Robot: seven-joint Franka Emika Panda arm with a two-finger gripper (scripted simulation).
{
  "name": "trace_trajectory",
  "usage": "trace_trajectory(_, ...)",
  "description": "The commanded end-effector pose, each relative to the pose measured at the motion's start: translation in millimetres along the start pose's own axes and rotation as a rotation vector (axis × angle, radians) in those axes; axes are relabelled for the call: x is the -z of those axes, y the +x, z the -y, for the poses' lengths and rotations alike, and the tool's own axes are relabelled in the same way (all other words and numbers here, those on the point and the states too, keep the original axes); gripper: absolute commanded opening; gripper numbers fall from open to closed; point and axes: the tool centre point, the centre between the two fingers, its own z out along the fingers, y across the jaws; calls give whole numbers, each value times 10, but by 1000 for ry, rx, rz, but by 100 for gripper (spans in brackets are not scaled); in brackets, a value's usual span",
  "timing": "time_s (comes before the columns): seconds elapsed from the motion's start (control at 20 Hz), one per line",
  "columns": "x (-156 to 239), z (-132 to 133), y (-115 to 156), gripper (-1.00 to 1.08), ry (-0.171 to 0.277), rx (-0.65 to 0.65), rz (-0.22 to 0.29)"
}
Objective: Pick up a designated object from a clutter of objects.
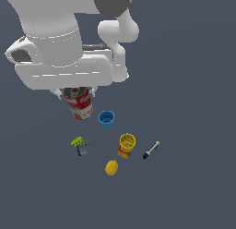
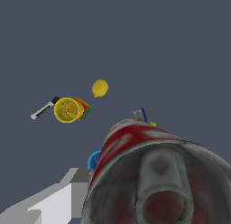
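The designated object, a red and white can [image 1: 79, 105] with a dark grey metal top, sits tilted between the fingers of my gripper [image 1: 76, 94], which is shut on it just under the white hand. In the wrist view the can [image 2: 135, 151] fills the near corner, its grey top [image 2: 162, 191] facing the camera, with one light grey finger [image 2: 54, 203] beside it. The can hangs apart from the rest of the clutter, which looks small and far below in the wrist view.
On the dark floor lie a blue cup [image 1: 106, 119], a yellow container with a red base [image 1: 126, 145], a lemon [image 1: 111, 167], a black-grey stick [image 1: 150, 150] and a green-blue tool [image 1: 79, 145]. The arm's white body covers the upper left of the exterior view.
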Motion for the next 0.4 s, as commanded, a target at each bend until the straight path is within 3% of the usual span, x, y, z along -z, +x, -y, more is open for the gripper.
trace_trajectory(0.0,138,-2,2,-100,-1,0,-2)
trace_trajectory(0.35,262,-6,10,-100,-1,0,-2)
